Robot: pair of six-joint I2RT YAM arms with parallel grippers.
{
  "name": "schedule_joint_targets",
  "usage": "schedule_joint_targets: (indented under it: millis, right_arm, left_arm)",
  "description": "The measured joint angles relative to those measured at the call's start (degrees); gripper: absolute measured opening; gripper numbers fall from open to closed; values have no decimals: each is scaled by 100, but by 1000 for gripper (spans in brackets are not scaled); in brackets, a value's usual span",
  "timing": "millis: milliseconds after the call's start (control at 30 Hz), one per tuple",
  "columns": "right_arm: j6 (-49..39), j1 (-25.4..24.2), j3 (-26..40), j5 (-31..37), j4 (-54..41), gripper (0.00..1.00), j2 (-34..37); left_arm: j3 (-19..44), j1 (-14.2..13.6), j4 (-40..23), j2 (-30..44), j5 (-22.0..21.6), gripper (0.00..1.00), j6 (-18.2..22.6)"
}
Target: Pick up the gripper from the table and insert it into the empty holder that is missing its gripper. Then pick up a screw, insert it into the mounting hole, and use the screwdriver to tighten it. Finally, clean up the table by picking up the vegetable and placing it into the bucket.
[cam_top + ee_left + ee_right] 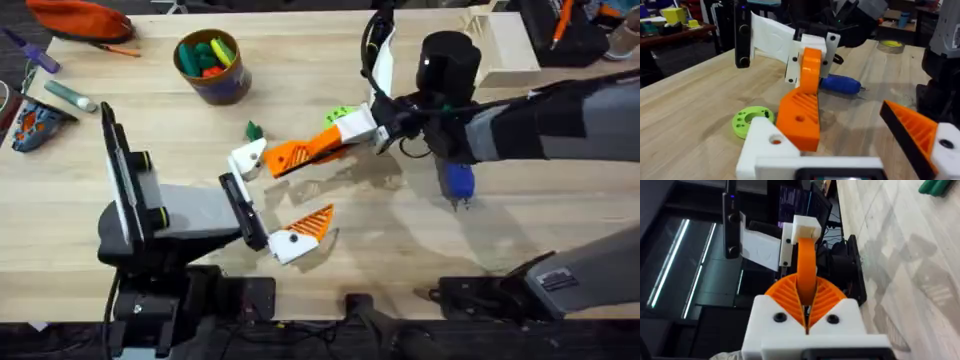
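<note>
The orange gripper (298, 153) is held level over the table, with my right gripper (345, 133) shut on its far end. Its near end meets the empty holder (247, 158), the white tipless mount on my left gripper (275, 197), which is open. In the left wrist view the orange gripper (800, 112) lies against the holder (762, 145); I cannot tell how deep it sits. My right gripper (806, 315) grips the orange gripper (807, 265) edge-on. The blue screwdriver (457, 181) lies under the right arm. The dark green vegetable (254, 130) lies below the bucket (212, 66).
A lime green disc with holes (338, 115) lies behind the right gripper, also seen as the disc (747, 120). A pale wooden box (500, 40) stands at the back right. Tools and an orange pouch (80, 18) lie at the far left.
</note>
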Motion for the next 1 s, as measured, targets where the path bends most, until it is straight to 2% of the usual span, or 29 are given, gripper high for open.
schedule_joint_targets:
  millis: [633,1000]
  right_arm:
    - [126,22,2,-20,125,10,-25]
    - [488,22,2,1,129,10,-25]
  left_arm:
    - [0,0,2,0,0,985,18]
    - [0,0,1,0,0,985,20]
